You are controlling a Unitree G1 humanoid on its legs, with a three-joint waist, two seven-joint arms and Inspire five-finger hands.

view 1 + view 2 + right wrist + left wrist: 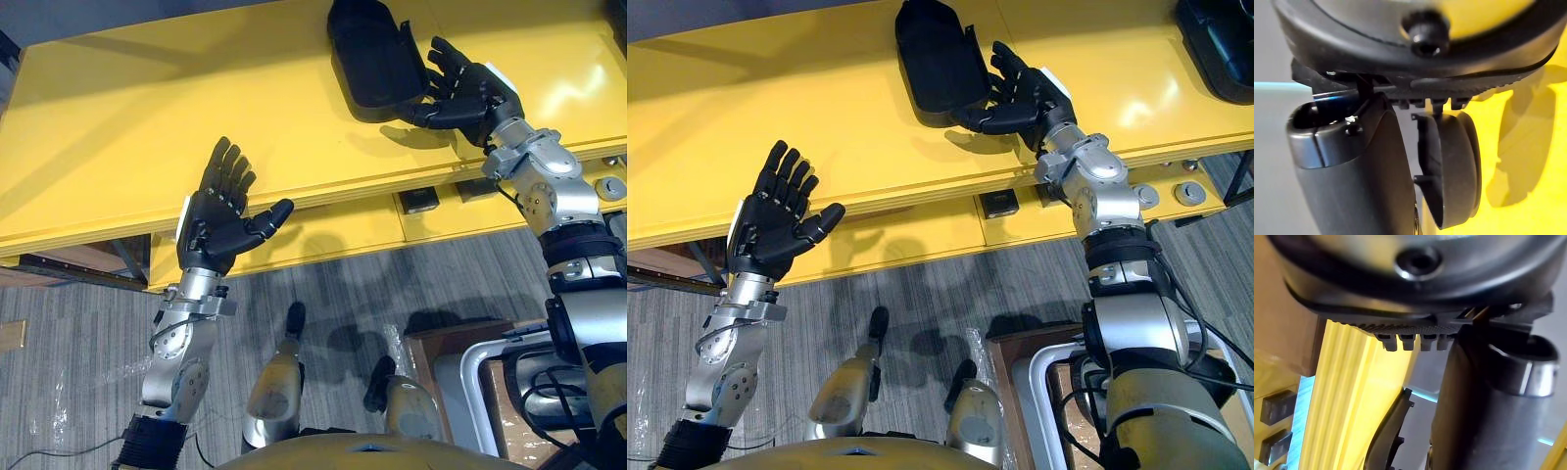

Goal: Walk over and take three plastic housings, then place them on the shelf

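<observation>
Where the yellow shelf (118, 127) runs out at its far right corner, a second dark object (1220, 39) is cut off, and I cannot tell whether it is another housing. Whether the right robot hand (470, 88) actually touches the black plastic housing (372, 54) is also hard to make out: its thumb reaches to the housing's near right end, just beside or against it. That robot hand is open, with its fingers straight and spread and its palm turned toward the housing, and its arm crosses the shelf's front edge. The housing lies on the shelf toward the back edge. The left robot hand (220, 215) is held up at the front edge, well apart from the housing, open and empty, with fingers spread. A lower yellow tier (343, 230) under the front edge carries a small dark block (423, 201).
</observation>
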